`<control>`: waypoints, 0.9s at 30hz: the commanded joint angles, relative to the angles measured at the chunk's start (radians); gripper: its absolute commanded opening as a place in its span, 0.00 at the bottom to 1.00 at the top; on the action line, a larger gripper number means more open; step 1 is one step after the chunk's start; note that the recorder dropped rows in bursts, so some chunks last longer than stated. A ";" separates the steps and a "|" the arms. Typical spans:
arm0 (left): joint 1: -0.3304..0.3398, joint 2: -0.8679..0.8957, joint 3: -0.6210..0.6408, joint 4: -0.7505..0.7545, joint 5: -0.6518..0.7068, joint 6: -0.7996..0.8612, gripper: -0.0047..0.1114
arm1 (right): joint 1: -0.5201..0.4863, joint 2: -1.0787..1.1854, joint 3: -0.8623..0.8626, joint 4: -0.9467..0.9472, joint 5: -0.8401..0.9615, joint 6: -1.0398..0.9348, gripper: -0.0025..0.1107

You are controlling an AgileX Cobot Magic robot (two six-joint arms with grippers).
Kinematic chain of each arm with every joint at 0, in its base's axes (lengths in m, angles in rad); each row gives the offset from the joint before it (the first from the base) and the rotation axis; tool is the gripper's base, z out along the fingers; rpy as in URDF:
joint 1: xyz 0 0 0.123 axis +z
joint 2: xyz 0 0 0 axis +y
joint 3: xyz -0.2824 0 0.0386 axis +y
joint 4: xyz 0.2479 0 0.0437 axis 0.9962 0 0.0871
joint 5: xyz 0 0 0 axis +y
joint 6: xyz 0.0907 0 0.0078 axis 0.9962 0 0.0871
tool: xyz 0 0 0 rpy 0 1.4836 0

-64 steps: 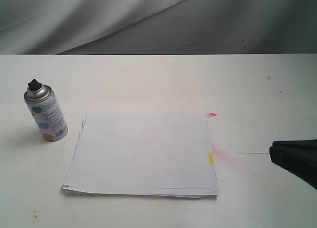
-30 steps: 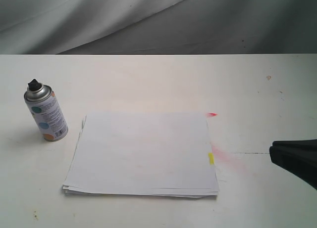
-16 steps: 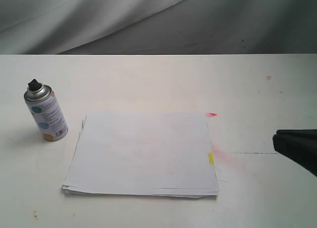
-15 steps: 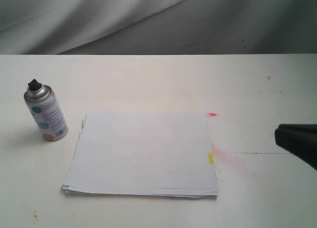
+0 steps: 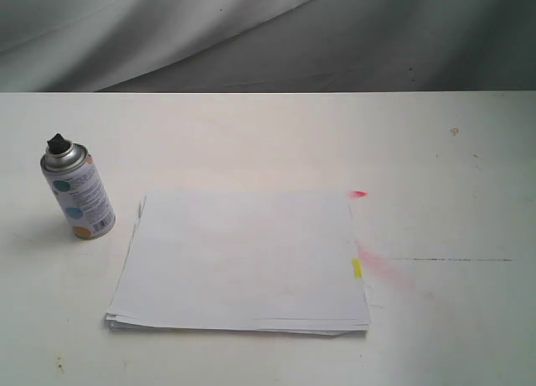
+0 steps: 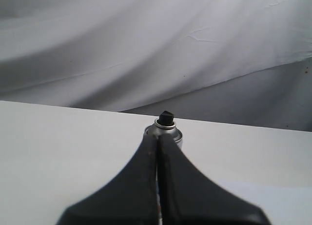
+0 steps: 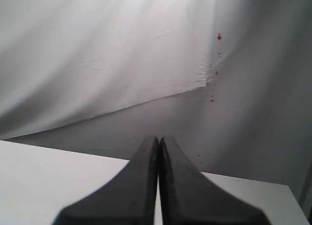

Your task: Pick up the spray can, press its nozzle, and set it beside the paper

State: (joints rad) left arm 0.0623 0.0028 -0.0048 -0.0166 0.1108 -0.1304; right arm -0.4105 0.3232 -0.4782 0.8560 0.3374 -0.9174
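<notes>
The left pincer (image 6: 157, 142) was seen closed, its two dark fingers pressed together along their length with nothing held between them. Just beyond its tips, apart from them, the silver dome of the spray can (image 6: 163, 132) and the black nozzle (image 6: 166, 117) were shown, the rest of the can being hidden behind the fingers. The right pincer (image 7: 159, 141) was likewise seen shut and empty, raised above a bare stretch of bench (image 7: 53, 171); behind it a grey cloth (image 7: 97, 64) marked with small red specks (image 7: 219, 37) was shown. Both pincers were recorded only in their own wrist views.

The layout was given by the exterior view alone. The spray can (image 5: 78, 193) was seen standing upright near the left edge of the bench (image 5: 251, 135), its nozzle (image 5: 58, 141) on top and its white label (image 5: 84, 203) with teal, blue and orange dots turned forward. The paper (image 5: 243, 260), a thin stack with slightly fanned edges, was laid flat near the front edge around the middle, close to the can but not touching it. A yellow mark (image 5: 357, 269) was seen on the stack's right edge, with a pink smear (image 5: 387, 271) on the bench just beside it and a small red mark (image 5: 359, 193) by the stack's far right corner. A thin dark line (image 5: 452, 259) was seen running toward the right edge.
</notes>
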 commanded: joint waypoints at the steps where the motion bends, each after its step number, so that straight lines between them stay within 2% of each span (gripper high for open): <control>1: -0.004 -0.003 0.005 0.002 0.000 0.007 0.04 | -0.020 -0.004 0.016 0.010 -0.013 0.024 0.02; 6: -0.004 -0.003 0.005 0.002 0.000 0.004 0.04 | -0.020 -0.004 0.102 -0.013 -0.077 0.190 0.02; 11: -0.004 -0.003 0.005 0.002 0.000 0.004 0.04 | -0.020 -0.004 0.237 -0.469 -0.191 0.775 0.02; 13: -0.004 -0.003 0.005 0.002 0.000 0.004 0.04 | -0.020 -0.004 0.298 -0.620 -0.265 0.939 0.02; 16: -0.004 -0.003 0.005 0.002 0.000 0.004 0.04 | -0.020 -0.004 0.373 -0.732 -0.355 1.020 0.02; 20: -0.004 -0.003 0.005 0.002 0.000 0.007 0.04 | -0.020 -0.004 0.446 -0.768 -0.437 1.034 0.02; 27: -0.004 -0.003 0.005 0.002 0.000 0.007 0.04 | -0.020 -0.004 0.478 -0.797 -0.430 1.034 0.02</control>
State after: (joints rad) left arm 0.0623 0.0028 -0.0048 -0.0166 0.1108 -0.1285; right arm -0.4231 0.3190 -0.0040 0.0791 -0.1000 0.1107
